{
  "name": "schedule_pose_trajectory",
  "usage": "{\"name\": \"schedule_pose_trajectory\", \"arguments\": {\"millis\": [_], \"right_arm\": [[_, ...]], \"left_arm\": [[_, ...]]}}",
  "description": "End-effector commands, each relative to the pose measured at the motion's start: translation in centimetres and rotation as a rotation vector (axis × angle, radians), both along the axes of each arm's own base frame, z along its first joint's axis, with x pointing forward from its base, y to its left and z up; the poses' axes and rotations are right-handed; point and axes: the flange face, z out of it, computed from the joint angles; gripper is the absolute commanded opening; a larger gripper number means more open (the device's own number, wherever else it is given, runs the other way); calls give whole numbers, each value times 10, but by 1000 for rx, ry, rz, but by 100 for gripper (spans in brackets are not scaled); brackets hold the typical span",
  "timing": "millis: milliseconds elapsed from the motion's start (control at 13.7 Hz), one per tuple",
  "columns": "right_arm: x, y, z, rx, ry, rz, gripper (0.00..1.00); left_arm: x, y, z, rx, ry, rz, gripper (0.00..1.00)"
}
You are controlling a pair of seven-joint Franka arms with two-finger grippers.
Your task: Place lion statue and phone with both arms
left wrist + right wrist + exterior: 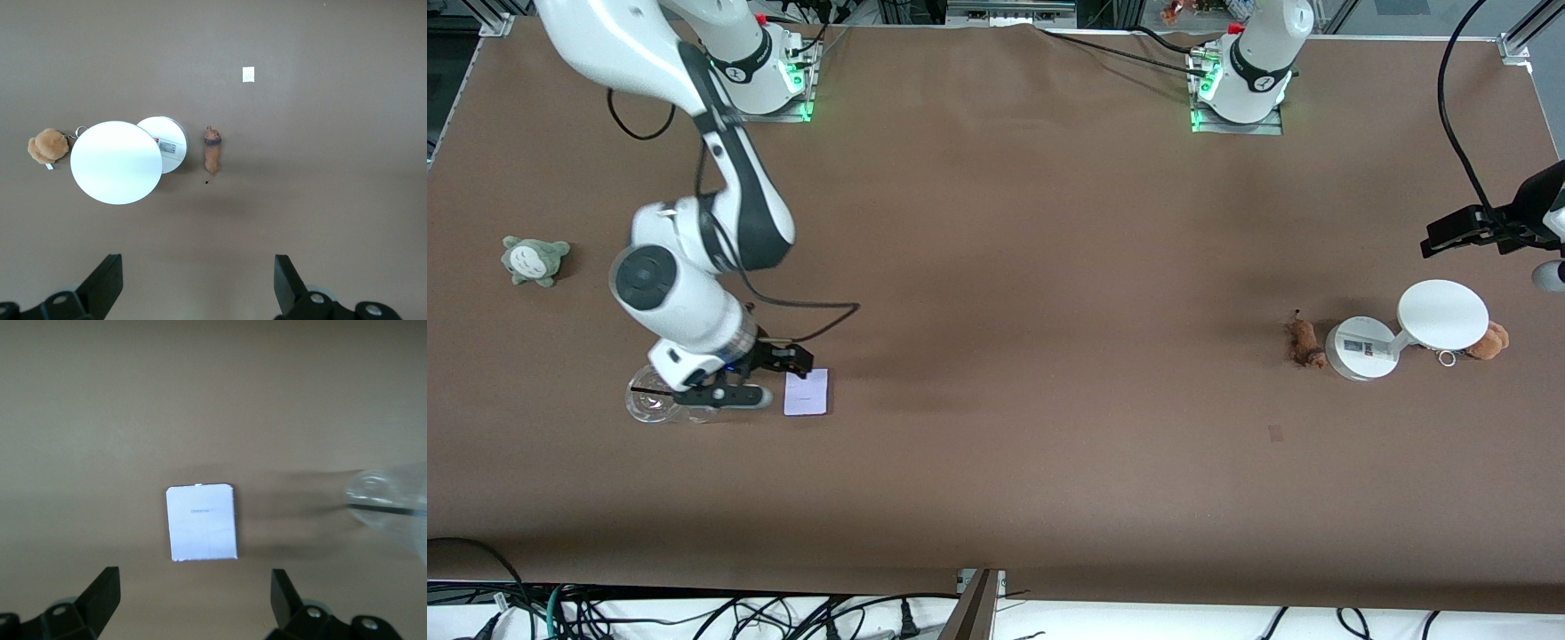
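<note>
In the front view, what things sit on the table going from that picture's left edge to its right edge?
Grey-green plush toy → clear cup → phone → lion statue → white stand → orange-brown plush toy.

I can't read any text from here. The phone (201,522) carries a faint line of print at its centre, too small to make out. The white stand's (1359,348) round base bears a label with dark and red marks, also illegible to me in both the front and left wrist views
</note>
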Motion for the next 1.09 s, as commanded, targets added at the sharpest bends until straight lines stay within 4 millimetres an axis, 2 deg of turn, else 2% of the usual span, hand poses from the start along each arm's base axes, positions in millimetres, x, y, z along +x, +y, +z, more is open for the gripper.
{"name": "schedule_pose_trajectory", "arguments": {"millis": [0, 73, 146, 291, 437, 583, 655, 801, 1019], "right_arm": [[-24, -13, 68, 32, 36, -54, 100], [-36, -16, 98, 39, 47, -53, 100], [-48, -28, 123, 39, 72, -63, 100], [-70, -56, 163, 51, 120, -88, 100], [-92, -84, 194, 80, 172, -118, 100], [-106, -102, 213, 90, 192, -135, 100], [-107, -103, 217, 90, 187, -123, 100], [-102, -116, 221, 78, 169, -76, 100], [-92, -113, 225, 61, 164, -42, 100]], "left_arm": [[10, -2, 9, 7, -20, 9, 100], [9, -1, 9, 7, -20, 10, 100], [9, -1, 9, 7, -20, 10, 100], [9, -1, 9, 7, -20, 9, 100], [10, -1, 10, 7, -21, 9, 100], [9, 0, 10, 7, -21, 10, 100], [9, 0, 10, 7, -21, 10, 100], [9, 0, 10, 7, -21, 12, 100], [9, 0, 10, 5, -21, 12, 100]]}}
